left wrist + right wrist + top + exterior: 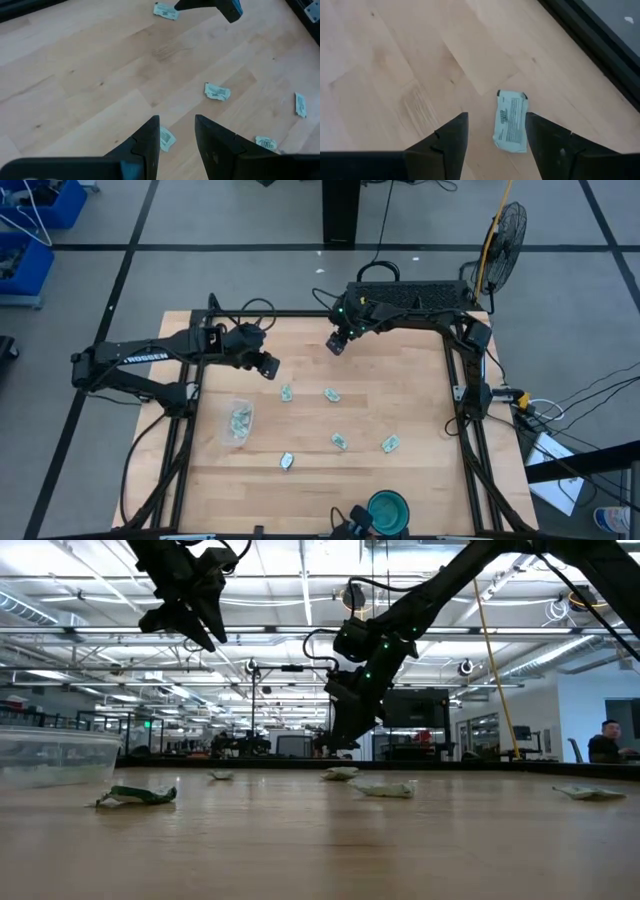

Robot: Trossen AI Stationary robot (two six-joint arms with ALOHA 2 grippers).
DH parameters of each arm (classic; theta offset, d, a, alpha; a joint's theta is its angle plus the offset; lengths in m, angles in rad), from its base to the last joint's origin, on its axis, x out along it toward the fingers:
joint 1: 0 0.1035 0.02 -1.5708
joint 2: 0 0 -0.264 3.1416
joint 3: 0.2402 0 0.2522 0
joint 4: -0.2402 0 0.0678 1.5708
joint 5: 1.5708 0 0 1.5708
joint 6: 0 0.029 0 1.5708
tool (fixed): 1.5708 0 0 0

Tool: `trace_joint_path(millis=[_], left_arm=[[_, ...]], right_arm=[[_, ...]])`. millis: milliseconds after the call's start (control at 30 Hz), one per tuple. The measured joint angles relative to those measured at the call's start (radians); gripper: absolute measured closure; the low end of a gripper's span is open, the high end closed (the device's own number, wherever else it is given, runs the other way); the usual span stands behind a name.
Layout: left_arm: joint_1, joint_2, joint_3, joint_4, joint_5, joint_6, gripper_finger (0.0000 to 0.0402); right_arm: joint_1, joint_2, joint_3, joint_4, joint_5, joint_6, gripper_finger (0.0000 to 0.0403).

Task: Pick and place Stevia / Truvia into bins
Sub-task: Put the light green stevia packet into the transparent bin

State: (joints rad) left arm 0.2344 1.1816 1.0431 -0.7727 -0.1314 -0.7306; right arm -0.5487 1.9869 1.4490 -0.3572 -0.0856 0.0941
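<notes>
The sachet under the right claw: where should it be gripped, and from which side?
Come straight down on the sachet, closing the right claw across its short width, near the middle. It lies flat on the table between the open fingers.

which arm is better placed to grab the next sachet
Probably the right. Its open tool hangs just above a sachet. The left tool, also open, hangs higher above the table.
</notes>
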Motion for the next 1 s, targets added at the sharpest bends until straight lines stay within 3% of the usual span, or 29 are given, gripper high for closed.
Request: trace_joint_path(millis=[100,367,500,667,833,1000], left_arm=[[0.0,0.0,0.0,0.0,0.0,0.001,0.0273],[0.0,0.0,0.0,0.0,-0.001,0.003,0.0273],[0.0,0.0,0.0,-0.001,-0.001,0.023,0.0273],[0.0,0.0,0.0,0.0,-0.001,0.027,0.0273],[0.0,0.0,0.0,0.029,-0.002,0.03,0.0273],[0.0,0.0,0.0,0.035,-0.006,0.029,0.0273]], right_arm=[[0.0,0.0,0.0,0.0,-0.002,0.003,0.0209],[0.026,-0.115,0.0,-0.013,-0.182,0.151,0.0226],[0.062,-0.216,0.0,-0.072,-0.167,0.03,0.0235],[0.037,-0.323,0.001,-0.186,-0.018,-0.189,0.0222],[-0.068,-0.292,0.001,-0.269,-0.121,-0.134,0.0194],[-0.084,-0.209,-0.001,-0.366,-0.096,-0.205,0.0187]])
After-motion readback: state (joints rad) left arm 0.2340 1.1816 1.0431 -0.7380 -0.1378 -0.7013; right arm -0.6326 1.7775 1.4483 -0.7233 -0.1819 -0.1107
